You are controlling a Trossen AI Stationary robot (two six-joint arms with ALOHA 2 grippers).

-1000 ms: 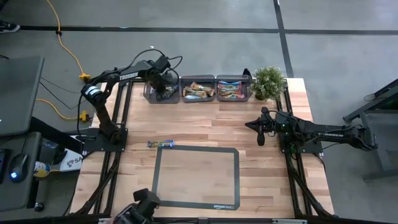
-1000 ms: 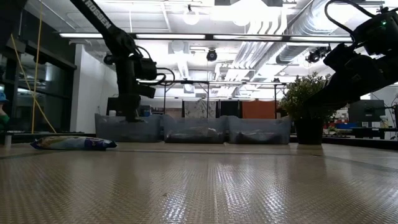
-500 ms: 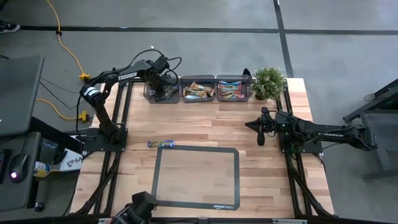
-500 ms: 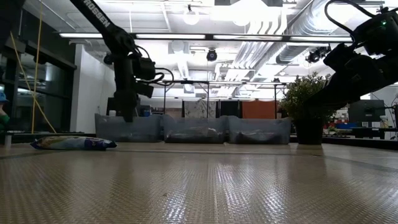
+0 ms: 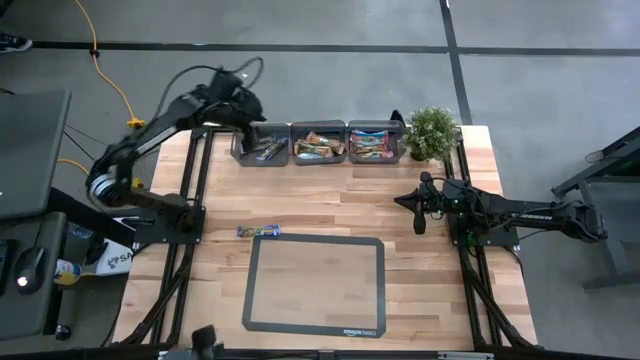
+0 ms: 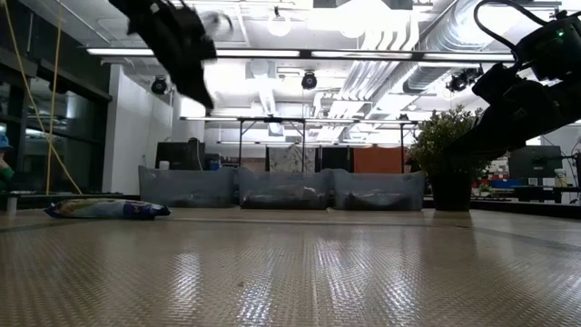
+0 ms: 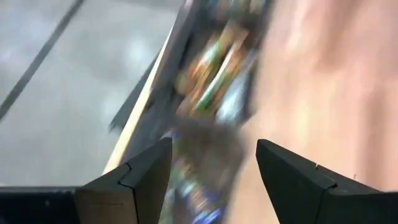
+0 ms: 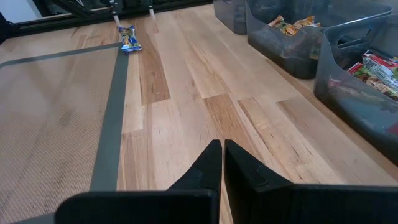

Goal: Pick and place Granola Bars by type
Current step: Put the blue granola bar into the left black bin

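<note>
With your left gripper (image 7: 211, 165) raised beside the clear bins (image 5: 318, 142), jaws wide and empty, swing it down squarely over the last blue-wrapped granola bar (image 5: 258, 231) lying on the wooden bench (image 5: 330, 205) by the dark mat (image 5: 314, 284), while your right gripper (image 8: 222, 163) waits, jaws pinched together.

left tool (image 5: 243, 107) lifted out of leftmost bin (image 5: 262, 145), swung back, empty

1. Left gripper (image 7: 211, 163) raised high at the far left, fingers spread apart, nothing between them.
2. Right gripper (image 8: 222, 163) on the right side, arm stretched out low, fingers closed together, empty.
</note>
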